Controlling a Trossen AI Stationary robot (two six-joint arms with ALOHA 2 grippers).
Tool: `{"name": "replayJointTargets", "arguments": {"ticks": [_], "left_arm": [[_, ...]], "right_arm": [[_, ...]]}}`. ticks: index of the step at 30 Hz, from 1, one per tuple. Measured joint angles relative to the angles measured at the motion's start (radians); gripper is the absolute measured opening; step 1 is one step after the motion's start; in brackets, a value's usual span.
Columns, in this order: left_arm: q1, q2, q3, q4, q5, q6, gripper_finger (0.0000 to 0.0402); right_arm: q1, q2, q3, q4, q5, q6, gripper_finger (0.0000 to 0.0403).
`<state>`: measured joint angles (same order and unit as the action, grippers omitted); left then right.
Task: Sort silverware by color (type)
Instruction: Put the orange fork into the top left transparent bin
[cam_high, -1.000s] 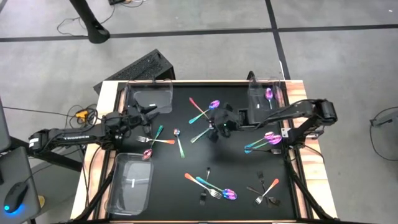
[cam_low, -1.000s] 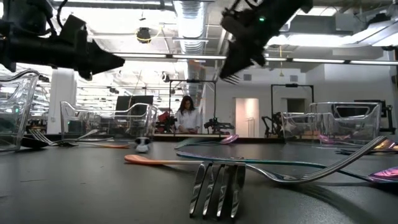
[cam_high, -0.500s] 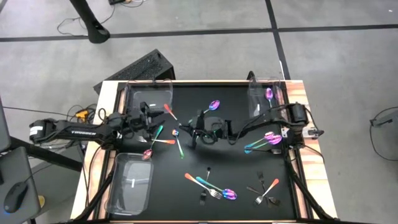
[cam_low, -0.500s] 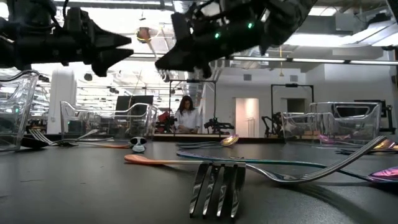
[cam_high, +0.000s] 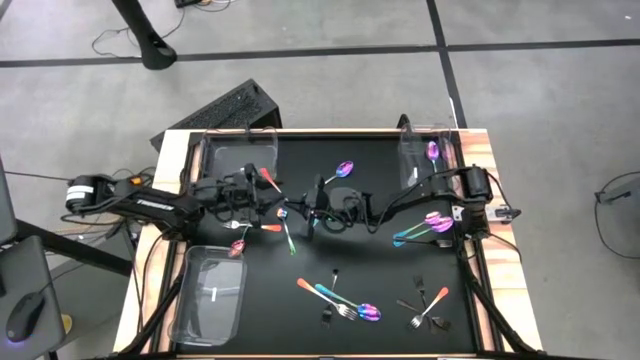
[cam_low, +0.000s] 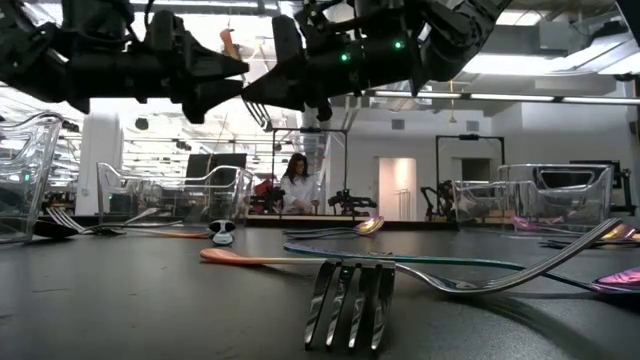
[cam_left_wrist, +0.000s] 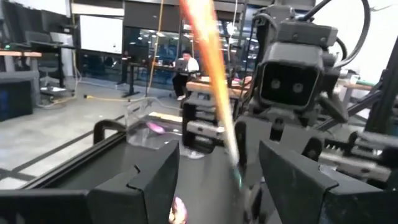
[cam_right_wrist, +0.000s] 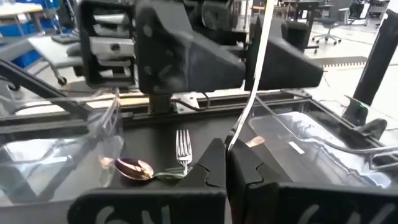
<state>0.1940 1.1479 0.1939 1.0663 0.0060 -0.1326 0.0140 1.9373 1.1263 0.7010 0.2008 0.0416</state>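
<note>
A silver fork with an orange-pink handle (cam_high: 268, 179) is up in the air over the table's middle-left, between both arms. My right gripper (cam_right_wrist: 227, 152) reaches in from the table's right (cam_high: 303, 212) and is shut on the fork. My left gripper (cam_left_wrist: 217, 168) comes from the table's left (cam_high: 262, 192) and is open. Its fingers stand on either side of the orange-pink handle (cam_left_wrist: 208, 56) without touching it. More silverware lies on the black table: iridescent pieces (cam_high: 343, 168), orange-handled ones (cam_high: 262, 227) and black ones (cam_high: 420, 305). My right gripper pinches the fork's silver shaft (cam_right_wrist: 237, 132) between its two shut fingers, coming level from the table's right side. The fork is lifted clear. Its orange-pink handle end (cam_low: 228, 40) slants upward toward the left gripper, and its tines (cam_low: 257, 112) show below.
Clear plastic bins stand at the far-left corner (cam_high: 245, 160), the near-left corner (cam_high: 210, 295) and the far-right corner (cam_high: 425, 155). Iridescent spoons (cam_high: 428, 225) lie by the right edge. A person sits far off in the room (cam_low: 300, 180).
My right gripper has carried the fork from the table's middle toward the left edge and tipped from slanting down to about level. My left gripper has moved toward the fork and met it, so the fork's handle now stands between its open fingers.
</note>
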Motion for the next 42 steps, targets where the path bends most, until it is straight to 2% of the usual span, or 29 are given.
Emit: {"name": "replayJointTargets", "arguments": {"ticks": [4, 7, 9, 11, 14, 16, 20, 22, 29, 34, 38, 42], "left_arm": [[0.0, 0.013, 0.022, -0.001, 0.017, 0.005, 0.0176], [-0.001, 0.004, 0.023, -0.021, 0.007, 0.025, 0.011], [-0.003, -0.02, 0.023, -0.067, -0.041, 0.058, 0.0047], [-0.003, -0.056, 0.024, -0.124, -0.096, 0.089, 0.0016], [-0.003, -0.126, 0.024, -0.243, -0.217, 0.158, 0.0005], [0.003, -0.186, 0.023, -0.353, -0.387, 0.177, 0.0002], [0.009, -0.298, 0.087, -0.74, -0.724, 0.141, 0.0001], [0.023, -0.331, 0.134, -0.903, -0.807, 0.124, 0.0], [0.059, -0.356, 0.298, -1.116, -0.823, 0.222, 0.0], [0.153, -0.28, 0.337, -1.239, -0.824, 0.223, 0.0], [0.225, -0.191, 0.337, -1.293, -0.823, 0.219, 0.0003], [0.254, -0.13, 0.36, -1.332, -0.824, 0.17, 0.003]], "right_arm": [[0.01, 0.0, 0.0, 0.006, 0.001, -0.044, 0.0007], [0.013, 0.0, 0.0, -0.001, 0.007, -0.05, 0.001], [0.013, 0.0, 0.0, -0.002, 0.011, -0.048, 0.002], [0.014, 0.001, 0.0, 0.0, 0.036, -0.04, 0.0037], [0.014, 0.0, 0.0, -0.027, 0.093, 0.037, 0.0071], [0.016, -0.001, 0.0, -0.095, 0.14, 0.112, 0.0093], [0.004, 0.0, 0.0, -0.25, 0.154, 0.244, 0.0129], [0.001, -0.001, 0.0, -0.285, 0.168, 0.263, 0.0142], [0.005, -0.001, 0.0, -0.258, 0.162, 0.245, 0.0153], [-0.008, -0.001, 0.0, -0.227, 0.162, 0.283, 0.0154], [-0.007, 0.005, 0.0, -0.226, 0.116, 0.318, 0.0162], [0.001, 0.018, -0.002, -0.238, 0.114, 0.348, 0.017]]}}
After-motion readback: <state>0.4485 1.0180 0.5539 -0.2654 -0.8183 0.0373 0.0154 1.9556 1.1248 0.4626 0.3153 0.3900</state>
